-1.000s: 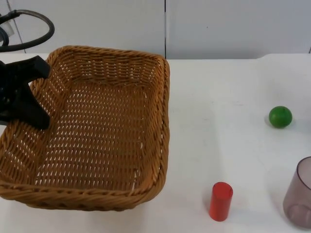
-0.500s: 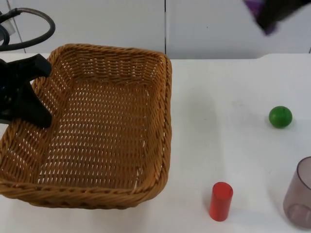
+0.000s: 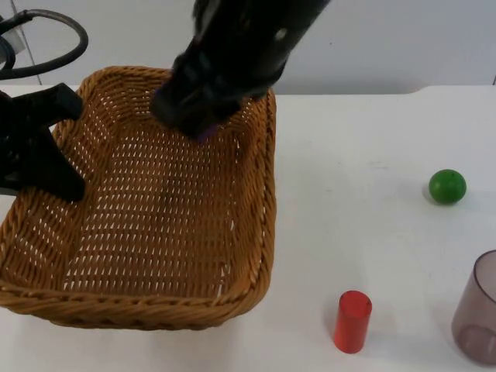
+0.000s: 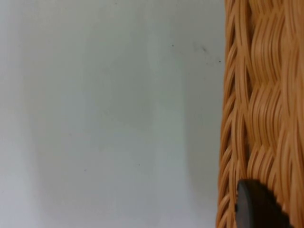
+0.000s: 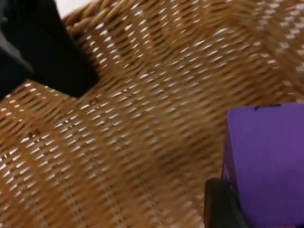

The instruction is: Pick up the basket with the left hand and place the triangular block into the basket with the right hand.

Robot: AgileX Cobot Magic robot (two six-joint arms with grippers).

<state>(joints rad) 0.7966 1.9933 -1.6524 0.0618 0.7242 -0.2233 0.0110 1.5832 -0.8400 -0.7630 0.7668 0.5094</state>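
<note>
Over the far end of the basket (image 3: 174, 209) we see our right gripper (image 3: 203, 124), its arm reaching in from above and slanting down to the left, fingers closed on the purple block (image 5: 266, 161), which hangs above the woven floor. Our left gripper (image 3: 46, 155) clamps the basket's left rim, one black fingertip (image 4: 256, 206) pressed against the outer wicker wall. On the table (image 3: 364, 155) to the right stand a green ball (image 3: 447, 187), a red cylinder (image 3: 353, 321) and a cup (image 3: 477, 308).
</note>
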